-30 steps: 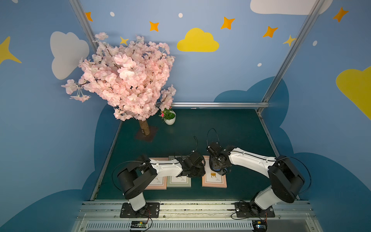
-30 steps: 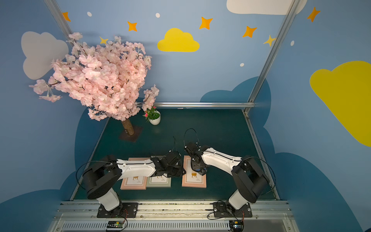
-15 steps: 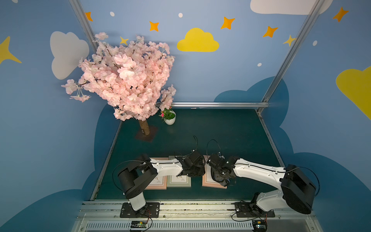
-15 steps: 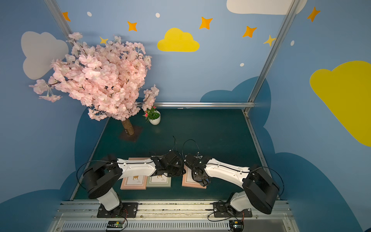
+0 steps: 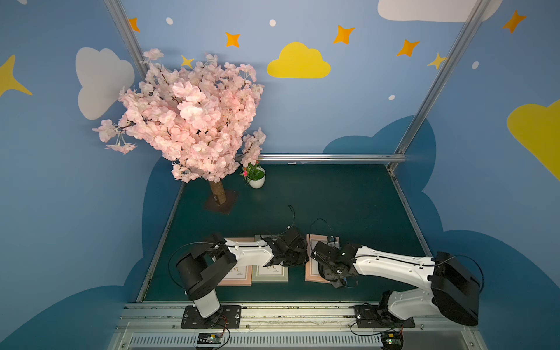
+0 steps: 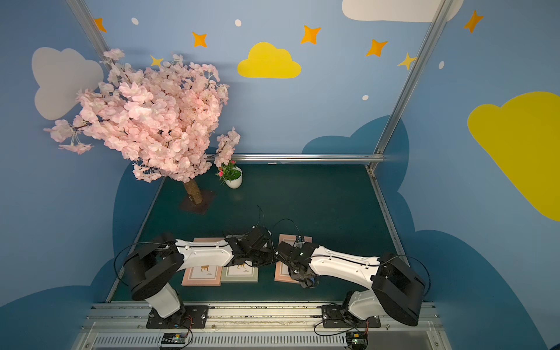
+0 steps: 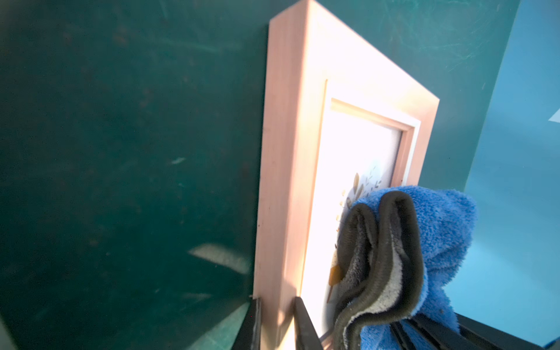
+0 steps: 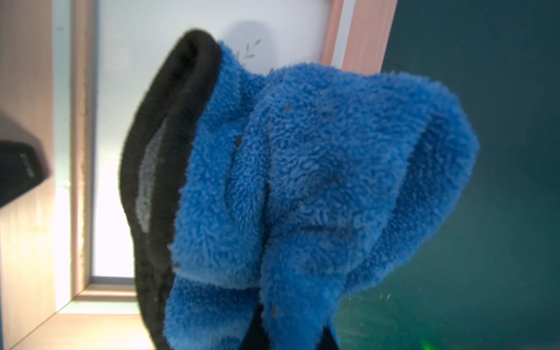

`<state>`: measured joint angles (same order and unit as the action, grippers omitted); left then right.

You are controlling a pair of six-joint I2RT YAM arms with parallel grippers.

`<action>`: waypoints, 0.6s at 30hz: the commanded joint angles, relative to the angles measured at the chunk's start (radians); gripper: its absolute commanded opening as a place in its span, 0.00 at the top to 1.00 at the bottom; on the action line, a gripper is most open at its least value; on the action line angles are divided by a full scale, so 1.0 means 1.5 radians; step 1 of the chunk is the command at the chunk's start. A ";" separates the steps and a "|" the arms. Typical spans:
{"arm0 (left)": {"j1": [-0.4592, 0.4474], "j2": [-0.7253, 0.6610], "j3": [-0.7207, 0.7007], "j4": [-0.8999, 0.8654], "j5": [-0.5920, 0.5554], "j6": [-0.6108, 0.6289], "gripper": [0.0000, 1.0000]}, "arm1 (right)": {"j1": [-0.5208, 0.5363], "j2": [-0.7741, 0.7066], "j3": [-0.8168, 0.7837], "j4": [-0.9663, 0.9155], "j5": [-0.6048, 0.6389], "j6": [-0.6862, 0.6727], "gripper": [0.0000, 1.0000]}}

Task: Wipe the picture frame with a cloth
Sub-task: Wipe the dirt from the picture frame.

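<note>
Blue plush bunches out of the right gripper [image 8: 291, 333], its jaws pinched nearly closed on the cloth [image 8: 295, 169], whose dark edging is folded outward. The cloth sits over the glass of the pink picture frame [image 7: 288, 151], the one of three on the green table [image 5: 333, 197] nearest the right arm. Contact with the glass cannot be told. The left gripper [image 7: 277, 321] clamps the frame's side rail, one finger against each face.
</note>
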<state>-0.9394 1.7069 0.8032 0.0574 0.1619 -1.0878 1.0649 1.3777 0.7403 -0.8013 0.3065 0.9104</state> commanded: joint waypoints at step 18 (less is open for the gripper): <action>-0.004 0.033 -0.034 -0.043 -0.002 -0.010 0.85 | -0.244 0.118 0.061 0.131 -0.087 -0.139 1.00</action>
<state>-0.9333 1.7020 0.7937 0.0734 0.1692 -1.0958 0.7300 1.4822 0.8291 -0.6212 0.2115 0.7643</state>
